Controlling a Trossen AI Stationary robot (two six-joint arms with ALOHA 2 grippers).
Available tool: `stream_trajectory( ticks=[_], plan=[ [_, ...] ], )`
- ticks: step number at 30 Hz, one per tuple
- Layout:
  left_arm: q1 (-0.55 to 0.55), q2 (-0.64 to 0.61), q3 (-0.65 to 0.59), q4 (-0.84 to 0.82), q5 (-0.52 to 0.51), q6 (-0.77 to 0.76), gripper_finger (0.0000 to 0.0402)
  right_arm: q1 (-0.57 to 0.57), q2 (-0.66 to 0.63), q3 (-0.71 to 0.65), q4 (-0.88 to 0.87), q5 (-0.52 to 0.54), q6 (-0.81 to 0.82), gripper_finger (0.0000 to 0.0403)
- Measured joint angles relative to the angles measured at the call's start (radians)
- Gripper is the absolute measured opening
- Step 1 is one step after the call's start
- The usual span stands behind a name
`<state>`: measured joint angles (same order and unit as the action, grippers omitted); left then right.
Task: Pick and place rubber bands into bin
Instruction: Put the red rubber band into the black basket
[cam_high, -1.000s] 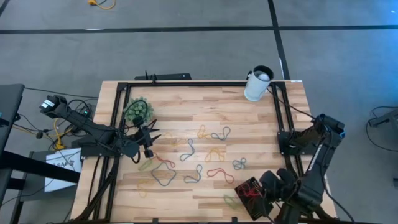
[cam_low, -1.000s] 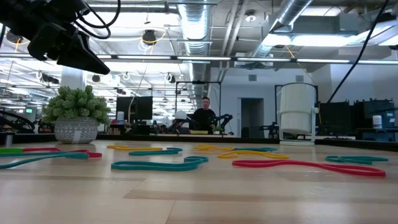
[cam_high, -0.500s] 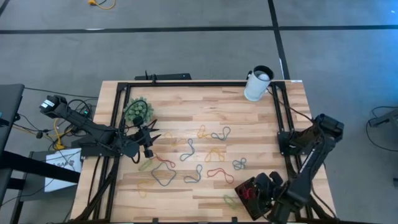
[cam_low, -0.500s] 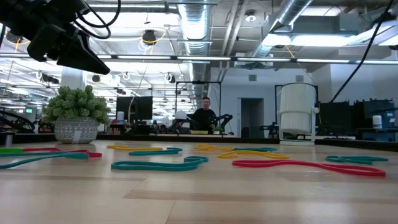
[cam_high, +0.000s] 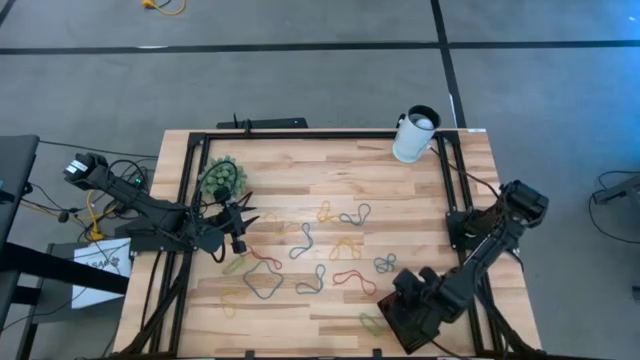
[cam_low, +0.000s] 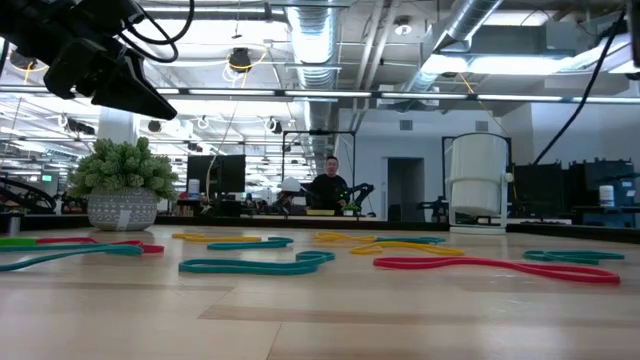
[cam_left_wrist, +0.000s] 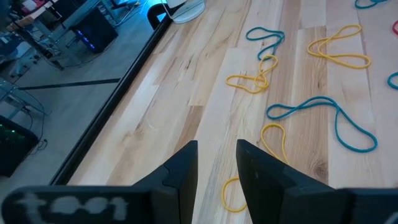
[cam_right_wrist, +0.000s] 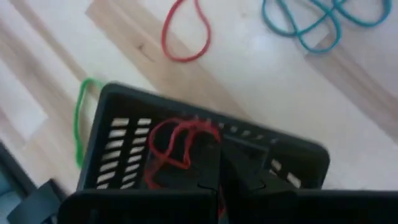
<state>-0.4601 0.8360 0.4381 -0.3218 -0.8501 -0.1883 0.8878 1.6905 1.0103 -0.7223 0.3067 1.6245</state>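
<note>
Pale butcher-block wood across the table (cam_high: 320, 170), strips jointed end to end, satin-smooth with a faint sheen in the low view. Thin, matt rubber in the rubber bands (cam_high: 305, 240), limp and flat on the boards, red, teal, yellow and green. Black slotted plastic for the bin (cam_right_wrist: 124, 134), dull, with ribbed openings, red bands lying inside. Matt black metal rails (cam_high: 190, 180) framing the tabletop. Smooth white plastic on the cup (cam_high: 412, 137), slightly glossy. Dark matt plastic fingers on the left gripper (cam_left_wrist: 217, 177); same finish on the right gripper (cam_right_wrist: 214, 171). Speckled, rough-looking pot under a leafy artificial-looking plant (cam_low: 122, 190).
</note>
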Motion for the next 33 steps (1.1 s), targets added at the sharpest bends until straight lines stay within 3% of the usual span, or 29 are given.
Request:
stream_trajectory(
  ticks=[11,22,27,33],
  plan=[
    [0.000,0.000,0.000,0.000,0.000,0.000,0.0101,-0.118,0.000,0.000,-0.009,-0.262,-0.103,0.0049],
    [0.000,0.000,0.000,0.000,0.000,0.001,0.0101,-0.184,-0.028,0.059,-0.011,-0.406,-0.249,0.0067],
    [0.000,0.000,0.000,0.000,0.000,0.003,0.0101,-0.173,-0.102,0.117,-0.010,-0.371,-0.357,0.0067],
    [0.000,0.000,0.000,0.000,0.000,0.004,0.0101,-0.187,-0.201,0.132,-0.043,-0.158,-0.473,0.0067]
  ],
)
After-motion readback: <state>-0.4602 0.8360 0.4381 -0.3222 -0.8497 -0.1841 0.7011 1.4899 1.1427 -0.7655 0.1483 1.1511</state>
